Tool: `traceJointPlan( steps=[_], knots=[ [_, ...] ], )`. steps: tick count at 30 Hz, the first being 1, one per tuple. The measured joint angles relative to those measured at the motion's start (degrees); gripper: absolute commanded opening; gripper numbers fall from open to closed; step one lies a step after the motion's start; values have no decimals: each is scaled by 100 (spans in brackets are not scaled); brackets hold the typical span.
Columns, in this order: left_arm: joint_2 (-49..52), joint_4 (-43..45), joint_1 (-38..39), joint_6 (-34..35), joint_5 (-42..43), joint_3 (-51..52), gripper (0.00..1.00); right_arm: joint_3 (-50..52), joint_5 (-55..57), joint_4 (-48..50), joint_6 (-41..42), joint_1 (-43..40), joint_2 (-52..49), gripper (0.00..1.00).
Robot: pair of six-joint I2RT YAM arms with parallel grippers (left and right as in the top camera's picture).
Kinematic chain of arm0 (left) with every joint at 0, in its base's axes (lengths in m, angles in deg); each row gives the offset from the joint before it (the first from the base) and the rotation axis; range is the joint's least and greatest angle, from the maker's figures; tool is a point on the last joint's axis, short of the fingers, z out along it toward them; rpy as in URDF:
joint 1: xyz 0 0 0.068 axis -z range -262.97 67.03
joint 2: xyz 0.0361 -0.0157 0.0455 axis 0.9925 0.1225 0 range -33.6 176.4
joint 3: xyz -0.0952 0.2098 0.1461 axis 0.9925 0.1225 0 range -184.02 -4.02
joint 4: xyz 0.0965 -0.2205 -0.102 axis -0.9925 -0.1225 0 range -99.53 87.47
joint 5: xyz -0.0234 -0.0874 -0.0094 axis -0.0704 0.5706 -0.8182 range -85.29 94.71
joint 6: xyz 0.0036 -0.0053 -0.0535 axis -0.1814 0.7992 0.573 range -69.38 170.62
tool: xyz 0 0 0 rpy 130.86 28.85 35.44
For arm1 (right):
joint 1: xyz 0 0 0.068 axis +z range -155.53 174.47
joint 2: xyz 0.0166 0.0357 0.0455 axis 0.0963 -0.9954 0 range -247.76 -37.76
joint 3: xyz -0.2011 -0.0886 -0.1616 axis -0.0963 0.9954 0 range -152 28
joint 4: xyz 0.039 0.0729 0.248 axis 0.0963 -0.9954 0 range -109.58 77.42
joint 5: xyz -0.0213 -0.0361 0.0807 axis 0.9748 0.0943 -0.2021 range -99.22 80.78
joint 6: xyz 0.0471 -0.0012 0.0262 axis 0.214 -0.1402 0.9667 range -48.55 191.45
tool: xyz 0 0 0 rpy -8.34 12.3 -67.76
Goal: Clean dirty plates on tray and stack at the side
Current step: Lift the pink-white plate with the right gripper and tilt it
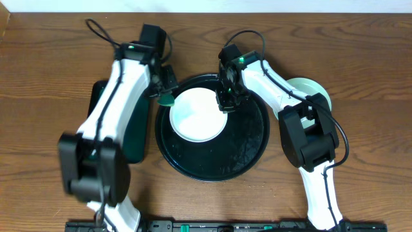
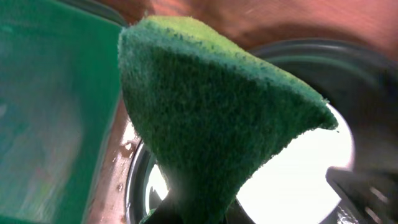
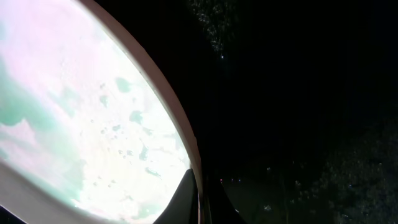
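A white plate (image 1: pixel 198 115) lies on the black round tray (image 1: pixel 248 151), toward its upper left. My left gripper (image 1: pixel 165 96) is shut on a green scouring sponge (image 2: pixel 211 118) and holds it at the plate's left rim. My right gripper (image 1: pixel 226 103) is shut on the plate's right rim; the rim (image 3: pixel 168 106) runs between its fingers, with teal smears (image 3: pixel 124 84) on the wet plate face. More pale mint plates (image 1: pixel 308 89) sit stacked on the table right of the tray, partly hidden by my right arm.
A dark green rectangular tray (image 1: pixel 135 132) lies left of the black tray, mostly under my left arm; it also shows in the left wrist view (image 2: pixel 50 93). Water droplets dot the black tray's floor (image 3: pixel 298 124).
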Motion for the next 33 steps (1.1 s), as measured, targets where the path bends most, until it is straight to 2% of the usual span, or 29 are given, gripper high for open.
traceJointPlan(
  steps=[4,8,12,16,23,33],
  knots=[
    [-575,-138,-94,-208,-37,-39,7,39,87,44,-24,17,68,1],
    [-654,-129,-348,-293,-157,-39,7,136,671,90,-26,170,350,1],
    [-638,-146,-553,-363,-269,-39,7,133,2330,-262,0,505,1384,1],
    [-638,-151,-553,-378,-273,-39,7,129,3866,-699,299,894,1950,1],
    [-638,-146,-553,-378,-273,-39,7,131,6207,-1377,931,1727,2144,1],
    [-638,-111,-553,-378,-275,-39,7,129,8627,-2566,1980,3034,2218,1]
  ],
)
